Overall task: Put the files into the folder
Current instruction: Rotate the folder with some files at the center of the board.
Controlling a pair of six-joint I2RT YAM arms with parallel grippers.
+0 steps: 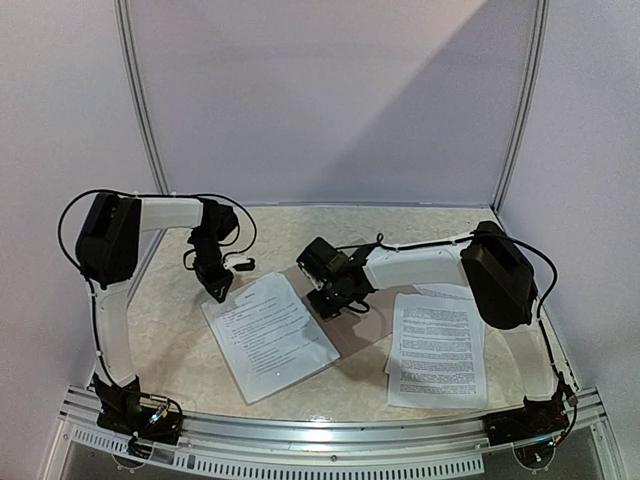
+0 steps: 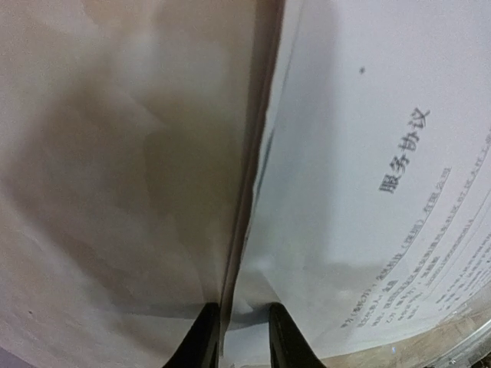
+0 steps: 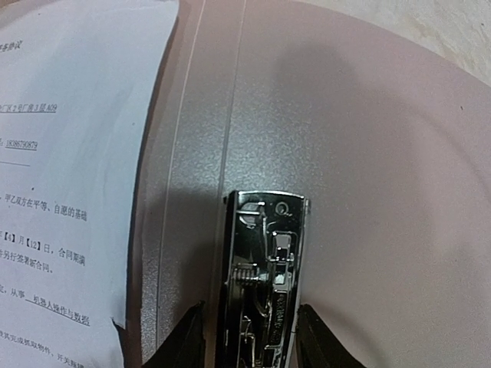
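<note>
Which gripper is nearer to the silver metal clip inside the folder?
Right. The right gripper straddles the metal clip, one finger on each side of it. The left gripper is away from it, at the edge of the printed sheet.

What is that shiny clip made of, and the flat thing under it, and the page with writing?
The clip looks like polished metal: silvery, mirror-like. The folder seems matte card or plastic, finely grained; hard to say which. The page looks like thin white paper, printed in black.
</note>
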